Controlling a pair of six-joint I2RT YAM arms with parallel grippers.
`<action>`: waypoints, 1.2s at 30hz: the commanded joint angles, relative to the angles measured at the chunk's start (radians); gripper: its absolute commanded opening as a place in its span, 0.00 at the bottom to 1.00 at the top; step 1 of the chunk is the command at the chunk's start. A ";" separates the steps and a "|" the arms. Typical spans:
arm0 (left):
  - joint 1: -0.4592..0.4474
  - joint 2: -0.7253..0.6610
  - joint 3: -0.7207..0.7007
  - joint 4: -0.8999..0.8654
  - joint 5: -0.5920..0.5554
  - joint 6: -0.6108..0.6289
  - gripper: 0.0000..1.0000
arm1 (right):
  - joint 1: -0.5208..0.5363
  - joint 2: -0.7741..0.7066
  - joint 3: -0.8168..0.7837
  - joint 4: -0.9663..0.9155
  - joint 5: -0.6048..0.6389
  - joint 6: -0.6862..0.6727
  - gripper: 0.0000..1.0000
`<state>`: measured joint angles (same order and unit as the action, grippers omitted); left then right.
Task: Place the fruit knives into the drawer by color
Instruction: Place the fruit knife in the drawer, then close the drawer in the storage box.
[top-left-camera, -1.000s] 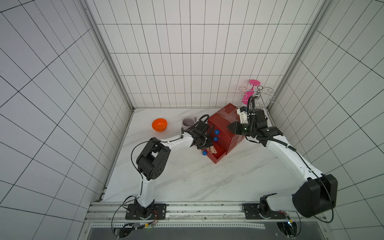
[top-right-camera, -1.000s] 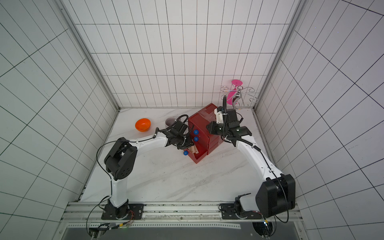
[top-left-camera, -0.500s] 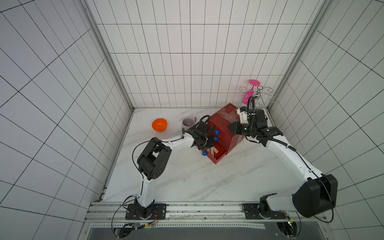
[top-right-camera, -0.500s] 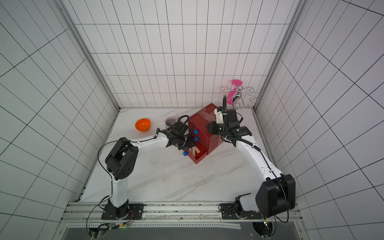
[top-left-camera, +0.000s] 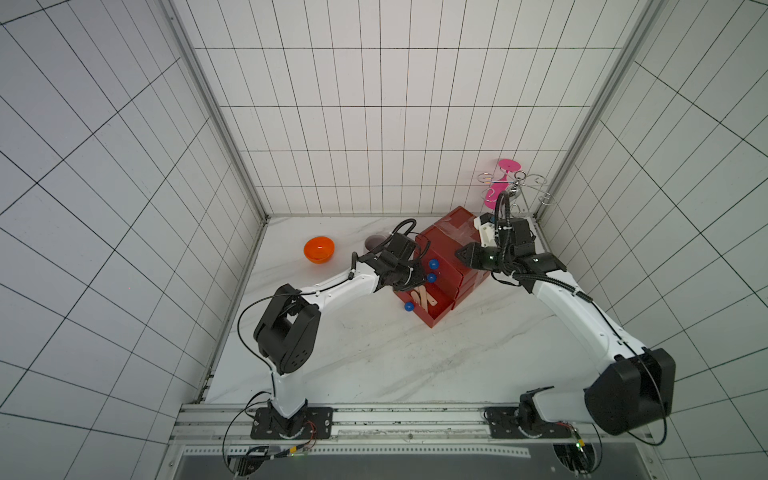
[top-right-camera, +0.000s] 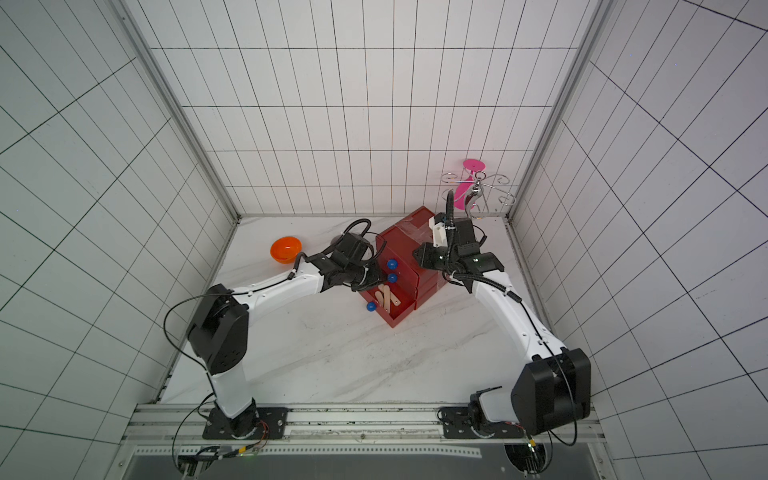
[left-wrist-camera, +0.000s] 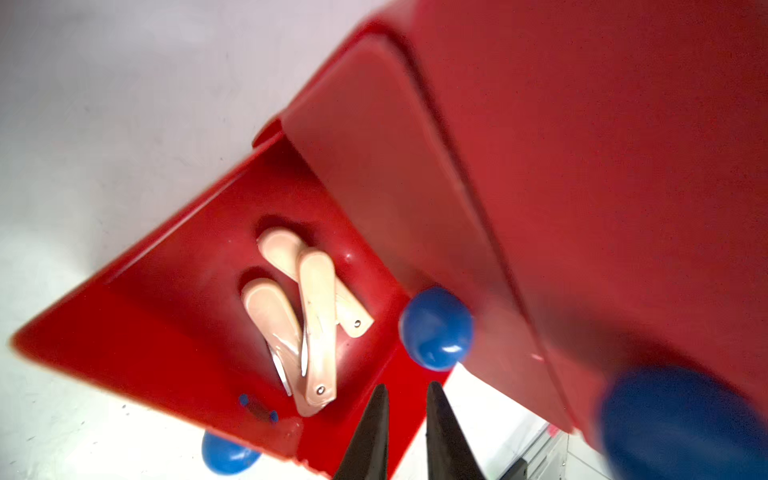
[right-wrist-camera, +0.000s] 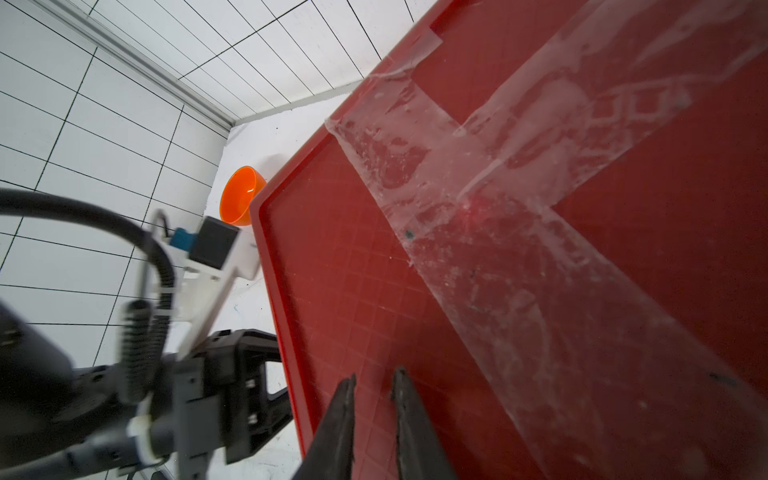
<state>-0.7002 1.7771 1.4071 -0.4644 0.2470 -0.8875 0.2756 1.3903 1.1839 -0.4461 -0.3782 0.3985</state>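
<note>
while the drawer (left-wrist-camera: 124, 332) stands open, three pink knives (left-wrist-camera: 316, 328) lie inside.

Left arm (top-left-camera: 332, 286): reaches forward, toward centre, wrist pitched down. Left gripper (left-wrist-camera: 405, 388): jaws narrowly parted, nothing between. Right arm (top-left-camera: 582, 316): reaches forward, toward centre. Right gripper (right-wrist-camera: 374, 374): jaws narrowly parted, nothing between.

There are three peach-pink fruit knives (left-wrist-camera: 318, 324), three blue ball knobs (left-wrist-camera: 435, 328), one red chest of drawers (top-left-camera: 446, 245), one orange bowl (top-left-camera: 318, 249), one mug (top-left-camera: 371, 240), one pink stemmed glass (top-left-camera: 500, 189) and one wire rack (top-left-camera: 540, 195).
</note>
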 joint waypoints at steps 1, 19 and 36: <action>0.000 -0.094 -0.058 -0.006 -0.062 0.000 0.16 | 0.010 0.101 -0.138 -0.431 0.012 -0.003 0.21; 0.009 -0.240 -0.495 0.253 -0.050 -0.128 0.02 | 0.010 0.111 -0.132 -0.442 0.016 -0.008 0.21; 0.007 -0.090 -0.464 0.344 -0.043 -0.132 0.00 | 0.010 0.117 -0.130 -0.450 0.021 -0.013 0.20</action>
<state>-0.6930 1.6661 0.9150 -0.1577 0.2169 -1.0115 0.2752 1.3911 1.1839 -0.4473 -0.3779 0.3916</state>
